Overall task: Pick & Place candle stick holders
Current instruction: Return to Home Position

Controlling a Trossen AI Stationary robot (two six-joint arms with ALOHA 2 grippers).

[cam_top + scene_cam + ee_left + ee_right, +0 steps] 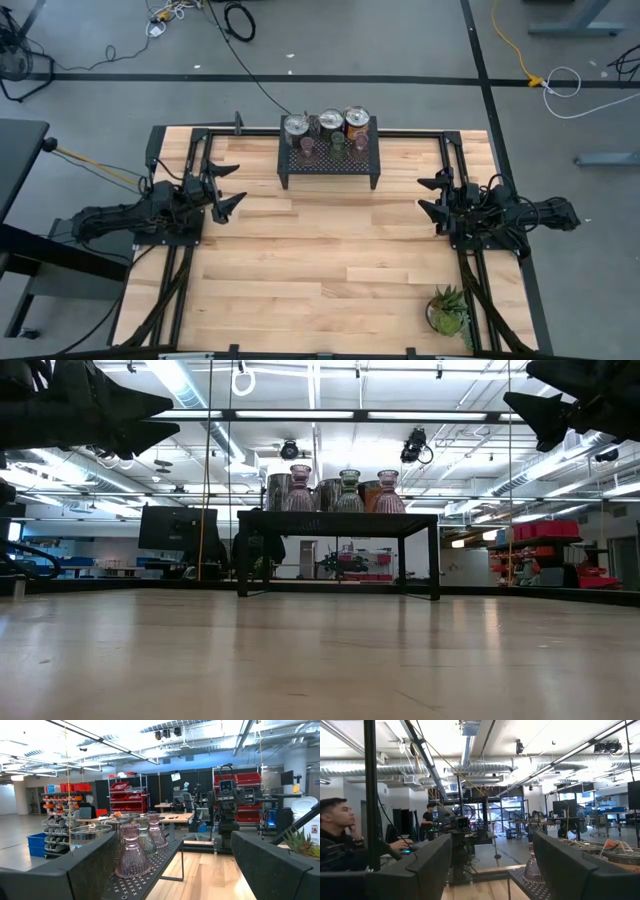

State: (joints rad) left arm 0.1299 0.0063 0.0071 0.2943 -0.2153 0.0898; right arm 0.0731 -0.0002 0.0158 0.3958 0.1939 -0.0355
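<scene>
Seeing three candle stick holders [331, 132] and three cans on black mesh rack [328, 164], far edge of table [320, 260]. We note left gripper [236, 184] over table's left side, fingers apart; right gripper [424, 194] over right side, fingers apart.

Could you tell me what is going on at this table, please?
Nothing is being handled right now. The left gripper and right gripper hang open and empty at the two sides of the table. On the black mesh rack at the far edge stand three silver-topped cans behind and three glass candle stick holders in front. A potted plant sits at the near right corner.
</scene>
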